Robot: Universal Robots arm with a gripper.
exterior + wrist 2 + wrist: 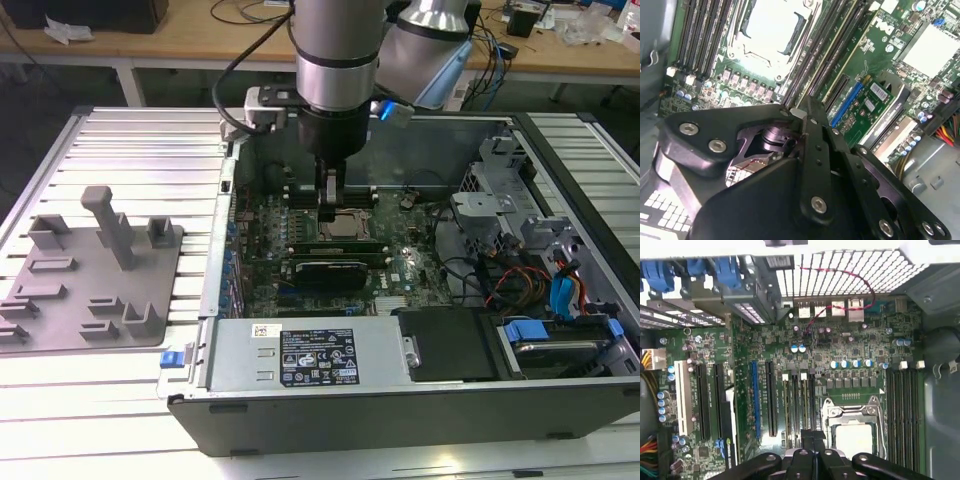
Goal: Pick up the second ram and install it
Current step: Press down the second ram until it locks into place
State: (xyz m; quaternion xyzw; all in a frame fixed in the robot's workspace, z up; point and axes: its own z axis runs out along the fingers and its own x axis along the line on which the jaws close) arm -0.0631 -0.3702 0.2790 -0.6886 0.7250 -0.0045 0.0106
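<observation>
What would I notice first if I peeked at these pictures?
A big silver robot arm reaches down into an open computer case, with its gripper just above the green motherboard. The square silver processor sits right by it. A grey tray with posts rests at the exterior view's left.

The motherboard (330,240) is dark green, dotted with small silver and blue parts. On it the processor (854,437) is pale silver in a shiny metal frame, and the memory slots (902,410) on its far side are black in long parallel lines. One expansion slot (754,400) is bright blue beside black ones and a white one (683,400). The gripper (807,122) is matt black with silver screw heads. The tray (85,275) on the exterior view's left is plain grey, on a tabletop (140,150) of pale ribbed metal. The power supply (300,355) is light grey with a black label. Cables (560,290) at the exterior view's right are red, orange and blue.
</observation>
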